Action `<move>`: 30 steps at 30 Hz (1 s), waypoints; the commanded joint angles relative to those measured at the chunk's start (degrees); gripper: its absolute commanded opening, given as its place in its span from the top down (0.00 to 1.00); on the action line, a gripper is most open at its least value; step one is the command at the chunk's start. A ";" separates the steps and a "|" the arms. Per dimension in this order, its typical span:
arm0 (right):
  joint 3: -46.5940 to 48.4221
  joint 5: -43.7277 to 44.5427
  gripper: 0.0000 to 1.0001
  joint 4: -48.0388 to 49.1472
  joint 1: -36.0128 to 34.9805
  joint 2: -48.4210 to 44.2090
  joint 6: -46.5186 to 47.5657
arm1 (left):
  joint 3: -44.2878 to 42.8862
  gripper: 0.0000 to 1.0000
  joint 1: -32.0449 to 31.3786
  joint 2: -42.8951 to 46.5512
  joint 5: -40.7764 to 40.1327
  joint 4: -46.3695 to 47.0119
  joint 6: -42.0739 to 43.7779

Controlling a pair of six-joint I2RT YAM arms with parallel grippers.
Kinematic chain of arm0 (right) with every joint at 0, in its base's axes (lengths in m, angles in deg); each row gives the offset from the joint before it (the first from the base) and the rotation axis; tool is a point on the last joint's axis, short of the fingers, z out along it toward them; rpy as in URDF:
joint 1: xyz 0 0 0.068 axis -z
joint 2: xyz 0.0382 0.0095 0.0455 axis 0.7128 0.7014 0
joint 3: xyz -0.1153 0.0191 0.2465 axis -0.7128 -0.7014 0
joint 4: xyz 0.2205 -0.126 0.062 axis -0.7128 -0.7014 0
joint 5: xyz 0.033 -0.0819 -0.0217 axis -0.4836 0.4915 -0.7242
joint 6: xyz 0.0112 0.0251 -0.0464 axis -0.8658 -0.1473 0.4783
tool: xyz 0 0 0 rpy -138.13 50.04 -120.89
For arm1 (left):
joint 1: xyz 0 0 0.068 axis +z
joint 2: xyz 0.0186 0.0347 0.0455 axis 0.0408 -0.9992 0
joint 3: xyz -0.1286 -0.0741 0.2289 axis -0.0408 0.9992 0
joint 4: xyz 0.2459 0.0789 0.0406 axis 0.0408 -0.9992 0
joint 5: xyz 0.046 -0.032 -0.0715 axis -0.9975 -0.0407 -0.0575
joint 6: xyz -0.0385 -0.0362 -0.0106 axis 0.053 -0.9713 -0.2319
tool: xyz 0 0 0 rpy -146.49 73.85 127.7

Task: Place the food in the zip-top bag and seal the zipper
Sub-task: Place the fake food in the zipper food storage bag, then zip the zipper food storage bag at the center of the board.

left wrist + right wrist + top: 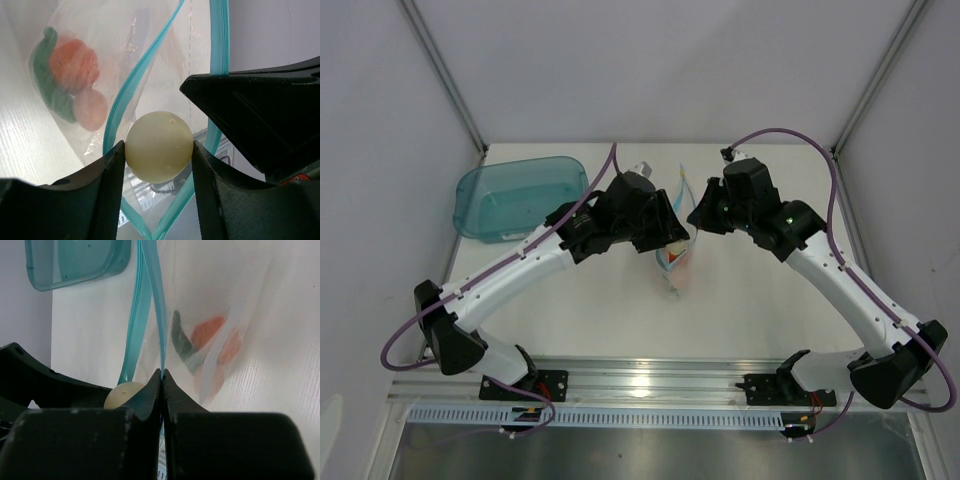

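Note:
My left gripper [158,147] is opening around a cream-white egg-like piece of food [158,140], held right at the open mouth of the zip-top bag [125,40]. The light-blue zipper [219,60] gapes in two strips around the egg. Inside the clear pouch lie an orange fruit [74,65], a green vegetable [47,85] and a pale pink piece [91,109]. My right gripper [162,373] is shut on one zipper [161,315] strip and holds the bag [675,262] up by its mouth. In the top view both grippers, left [672,238] and right [698,215], meet over the bag.
A teal translucent tub [520,196] stands at the back left of the white table [620,320] and shows in the right wrist view's corner as the tub [75,260]. Grey enclosure walls rise on both sides. The arm bases sit along the near rail.

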 commanded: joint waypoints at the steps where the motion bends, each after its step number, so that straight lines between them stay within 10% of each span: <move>1: -0.41 -0.12 1.00 2.63 -0.25 -2.01 -0.73 | 0.06 0.44 -0.55 -0.21 0.70 0.65 2.14; 5: -0.85 -1.69 1.00 2.98 -0.25 -1.84 -0.56 | -0.30 0.04 -0.55 -0.30 0.17 -0.14 2.76; 21: -2.35 -0.82 1.00 1.84 -0.07 -2.63 0.76 | 4.88 0.03 -0.55 8.22 -1.23 6.18 14.95; 30: -4.45 -1.70 1.00 1.31 -0.16 -4.47 1.20 | 26.21 0.00 -0.37 23.07 6.50 25.95 25.51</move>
